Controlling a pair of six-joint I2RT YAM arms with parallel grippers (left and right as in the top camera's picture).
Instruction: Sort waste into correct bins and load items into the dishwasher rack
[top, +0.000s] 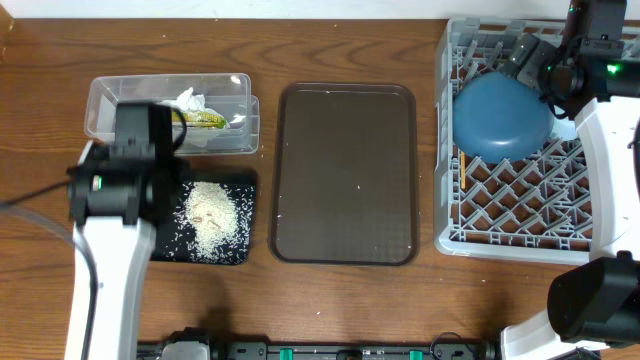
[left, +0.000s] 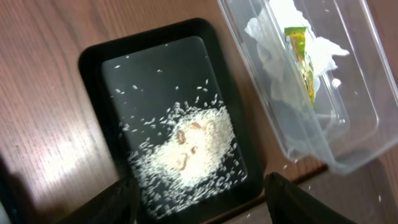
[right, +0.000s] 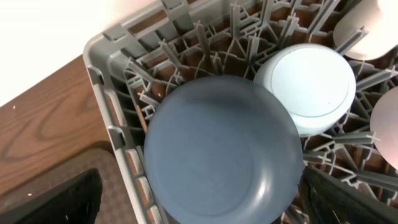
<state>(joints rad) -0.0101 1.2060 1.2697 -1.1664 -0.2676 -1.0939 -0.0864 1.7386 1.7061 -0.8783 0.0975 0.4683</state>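
Two tools, the left with jaws part open, the right with jaws spread wide, both gripping nothing.

Left tool (left: 202, 180): I see its fingers (left: 118, 202) part open above one short end of the black tray (left: 93, 68), with nothing between them. The rice (left: 193, 146) lies in a heap toward one short end of that tray, with stray grains around it and a few on the bench (top: 350, 40). Just beside the tray stands the clear tub (left: 367, 143). It holds the crumpled tissue (left: 273, 68), and the green-and-yellow wrapper (left: 300, 56) rests on top of that. In the overhead view the left arm hides part of the tray and the tub.

Right tool (right: 199, 186): it hangs over a corner of the dishwasher rack (right: 102, 62), one finger on each side of the dark-blue bowl (right: 217, 149). One finger stands clear of the rim; the other is close, and I cannot tell whether it touches. The bowl lies bottom up on the pegs. The light-blue bowl (right: 308, 84), also bottom up, sits just beside it, and upright pegs stand close around both. The chopsticks (top: 463, 170) lie in the rack along the wall nearest the brown serving tray (top: 346, 175). That tray sits on the bench between the two bins and the rack.
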